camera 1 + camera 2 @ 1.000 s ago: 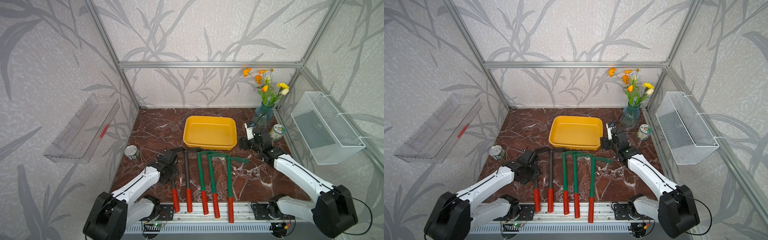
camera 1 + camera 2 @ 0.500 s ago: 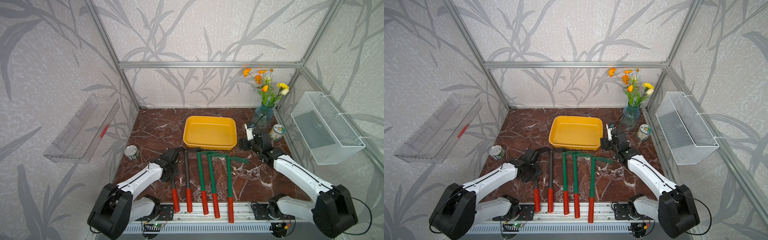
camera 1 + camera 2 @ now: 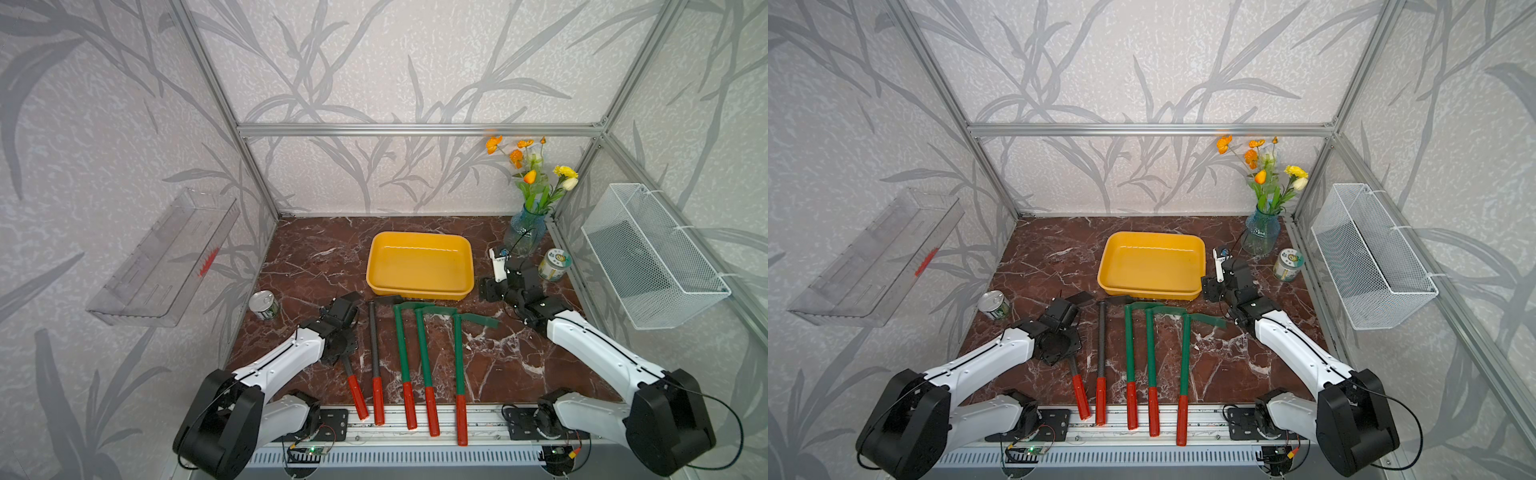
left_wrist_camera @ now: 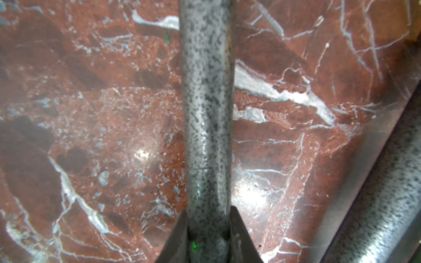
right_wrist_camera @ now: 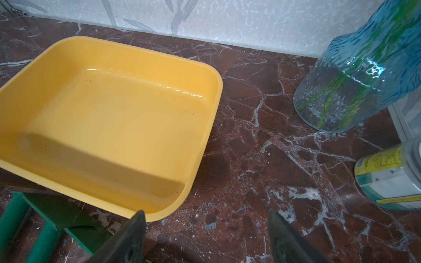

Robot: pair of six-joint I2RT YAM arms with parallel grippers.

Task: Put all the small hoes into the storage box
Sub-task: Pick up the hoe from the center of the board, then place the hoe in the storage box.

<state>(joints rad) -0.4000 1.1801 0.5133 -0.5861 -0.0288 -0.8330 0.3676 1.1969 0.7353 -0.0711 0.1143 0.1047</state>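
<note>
The small hoe lies leftmost in a row of tools, in both top views, with a dark blade (image 3: 348, 298), a speckled grey shaft and a red grip (image 3: 357, 397). My left gripper (image 3: 341, 351) points down over its shaft. In the left wrist view the left gripper (image 4: 208, 227) has both fingers pressed against the shaft (image 4: 207, 113), which rests on the marble. The yellow storage box (image 3: 419, 289) stands empty behind the tools. My right gripper (image 3: 496, 286) stands open beside the box's near right corner (image 5: 200, 145), its fingers (image 5: 136, 236) holding nothing.
A second grey-shafted tool (image 3: 374, 349) and three green-shafted tools (image 3: 424, 357) lie right of the hoe. A tin can (image 3: 264, 304) stands at the left, a blue vase (image 3: 525, 232) and a jar (image 3: 555, 264) at the back right. A wire basket (image 3: 652, 262) and a clear tray (image 3: 166, 257) hang on the side walls.
The left gripper's jaws have closed in onto the hoe's shaft. The right arm has hardly moved.
</note>
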